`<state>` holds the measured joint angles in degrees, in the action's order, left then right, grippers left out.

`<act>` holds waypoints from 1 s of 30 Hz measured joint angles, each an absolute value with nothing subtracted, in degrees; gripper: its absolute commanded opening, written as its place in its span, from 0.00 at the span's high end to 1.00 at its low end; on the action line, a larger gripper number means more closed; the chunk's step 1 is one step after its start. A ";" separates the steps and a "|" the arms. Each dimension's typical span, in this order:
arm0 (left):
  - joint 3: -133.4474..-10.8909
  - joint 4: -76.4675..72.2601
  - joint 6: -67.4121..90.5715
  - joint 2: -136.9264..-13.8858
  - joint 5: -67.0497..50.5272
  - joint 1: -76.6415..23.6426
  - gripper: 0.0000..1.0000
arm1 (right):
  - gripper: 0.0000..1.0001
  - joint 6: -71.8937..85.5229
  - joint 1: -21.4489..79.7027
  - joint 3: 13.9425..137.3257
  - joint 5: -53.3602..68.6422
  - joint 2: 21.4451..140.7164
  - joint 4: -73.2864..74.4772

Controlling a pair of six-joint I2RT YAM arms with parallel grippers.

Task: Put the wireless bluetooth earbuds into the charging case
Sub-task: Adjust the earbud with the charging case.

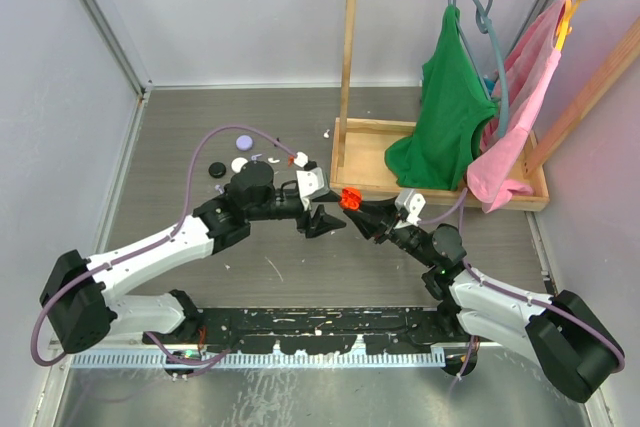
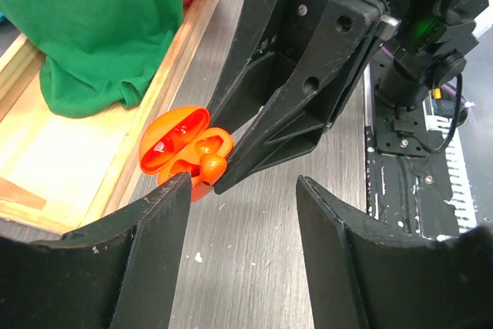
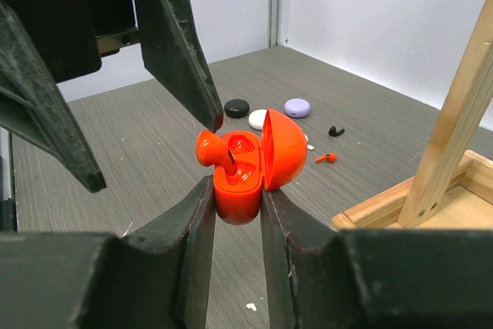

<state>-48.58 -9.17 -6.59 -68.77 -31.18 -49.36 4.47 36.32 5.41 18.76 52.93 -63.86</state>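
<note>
Grey table (image 1: 200, 117) | pale walls (image 1: 240, 7) (wooden rack (image 1: 351, 67) behind) | right pincer (image 3: 237, 217) grips case (image 3: 283, 152)

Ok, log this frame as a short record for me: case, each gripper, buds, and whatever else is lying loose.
case: orange charging case, lid open, upright
right gripper: shut on the case's base
left gripper: open, holding nothing, fingertips close to the case
bud at case: orange earbud sticking up out of a pocket, not fully seated
loose buds on table: black earbud, orange earbud
other: black disc, white disc, lilac disc lying beyond the case
</note>
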 measured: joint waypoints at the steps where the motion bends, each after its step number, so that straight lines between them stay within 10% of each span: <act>1: -48.58 -9.17 -6.76 -69.06 -31.20 -49.25 0.42 | 0.97 4.47 36.32 5.41 18.76 52.93 -63.86; 30: -49.28 -9.47 -6.50 -72.07 -36.91 -49.12 0.49 | 0.97 4.67 36.32 5.41 18.81 52.93 -63.86</act>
<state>-49.28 -9.47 -6.50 -72.07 -36.91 -49.12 4.67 36.32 5.41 18.81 52.93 -63.86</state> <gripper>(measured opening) 0.509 0.326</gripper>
